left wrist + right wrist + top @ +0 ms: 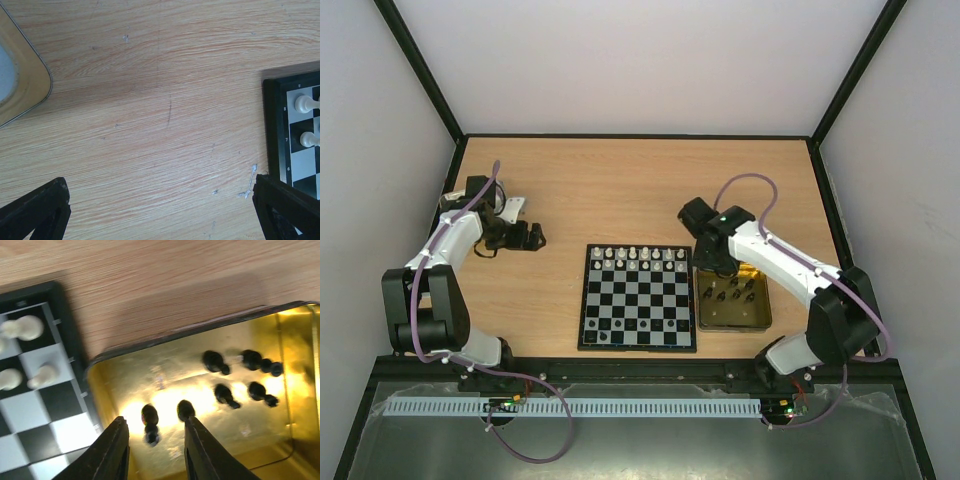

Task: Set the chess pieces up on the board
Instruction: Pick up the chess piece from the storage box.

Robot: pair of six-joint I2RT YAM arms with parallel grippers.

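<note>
The board (638, 300) lies flat near the table's front, with white chess pieces (638, 257) lined along its two far rows. Black chess pieces (223, 394) lie in a gold tin (760, 322) just right of the board. My right gripper (155, 422) hangs low over the tin's left end, open, with one black piece (150, 422) lying loose below its fingers (111, 452). A second black piece (185, 410) lies below the right fingertip. My left gripper (160, 182) is wide open over bare wood, left of the board's corner (276, 125), holding nothing.
A gold-rimmed tin lid (22, 85) lies to the left of the left gripper. The board's edge (75, 355) and the tin's wall (97, 385) are almost touching. Two white pieces (303, 103) stand at the board corner nearest the left gripper. White walls enclose the table.
</note>
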